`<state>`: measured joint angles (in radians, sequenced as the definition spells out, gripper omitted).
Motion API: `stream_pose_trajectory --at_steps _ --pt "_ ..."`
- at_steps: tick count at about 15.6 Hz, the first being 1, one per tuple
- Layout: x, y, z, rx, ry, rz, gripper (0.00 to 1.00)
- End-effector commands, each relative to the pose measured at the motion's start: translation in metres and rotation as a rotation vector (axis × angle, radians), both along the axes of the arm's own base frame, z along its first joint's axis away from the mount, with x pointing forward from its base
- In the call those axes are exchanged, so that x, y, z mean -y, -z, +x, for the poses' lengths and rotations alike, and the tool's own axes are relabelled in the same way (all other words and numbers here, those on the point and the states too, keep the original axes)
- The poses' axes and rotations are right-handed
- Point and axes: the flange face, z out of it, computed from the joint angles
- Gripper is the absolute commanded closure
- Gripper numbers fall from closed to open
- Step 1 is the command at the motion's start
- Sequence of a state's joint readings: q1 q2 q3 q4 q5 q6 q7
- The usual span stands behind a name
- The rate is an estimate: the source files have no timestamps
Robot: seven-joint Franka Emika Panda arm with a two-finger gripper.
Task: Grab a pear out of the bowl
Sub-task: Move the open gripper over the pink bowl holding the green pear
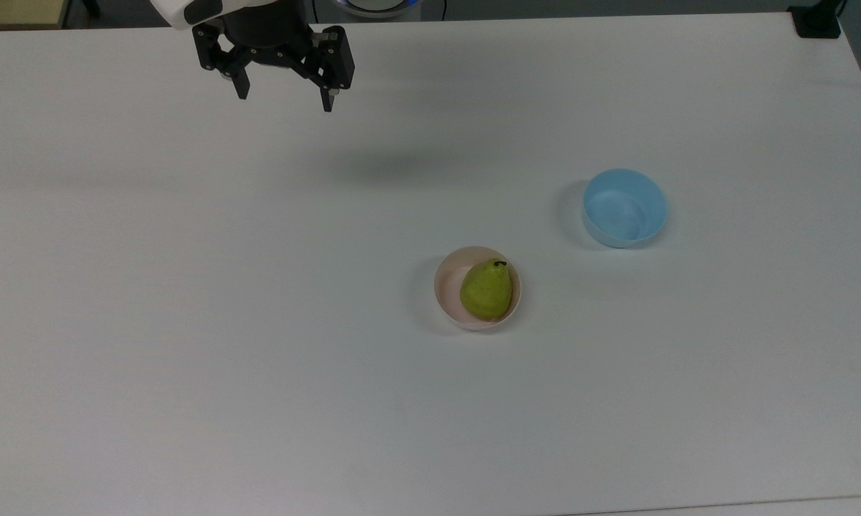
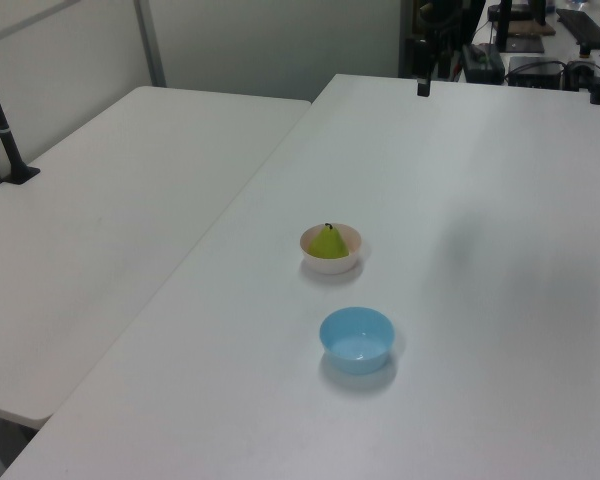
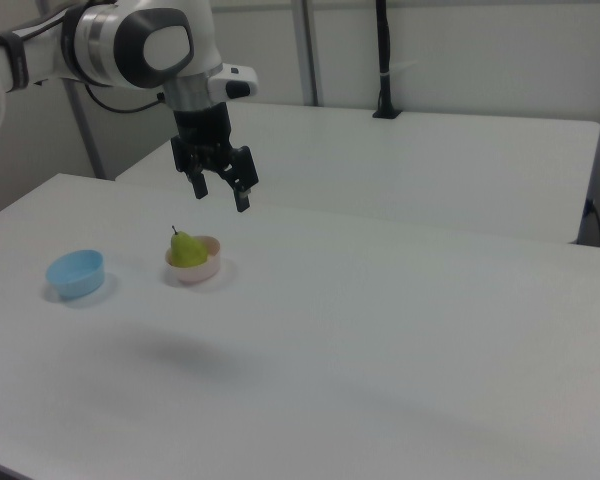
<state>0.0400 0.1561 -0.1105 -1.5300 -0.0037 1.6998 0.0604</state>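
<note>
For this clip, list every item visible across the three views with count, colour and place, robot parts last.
pear: one, yellow-green, sitting in the pink bowl, stem up.
pink bowl: one, pale pink, near the middle of the table.
blue bowl: one, light blue, holding nothing, up and to the top view's right of the pink bowl.
table: one, white, under both bowls.
second table: one, white, beside the first on the left view's left.
hand: one, black, open, in the air at the top view's upper left, away from both bowls.
</note>
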Motion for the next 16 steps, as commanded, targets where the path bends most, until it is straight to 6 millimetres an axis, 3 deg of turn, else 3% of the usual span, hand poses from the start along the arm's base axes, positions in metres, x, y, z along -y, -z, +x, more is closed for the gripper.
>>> stream_pose_trajectory --at_steps 1,9,16 --pt "0.003 0.0 -0.007 -0.012 -0.024 -0.006 0.0" --pt "-0.001 0.014 0.001 -0.028 -0.029 -0.008 0.0" --pt "-0.101 0.049 0.039 0.02 -0.151 -0.002 0.0"
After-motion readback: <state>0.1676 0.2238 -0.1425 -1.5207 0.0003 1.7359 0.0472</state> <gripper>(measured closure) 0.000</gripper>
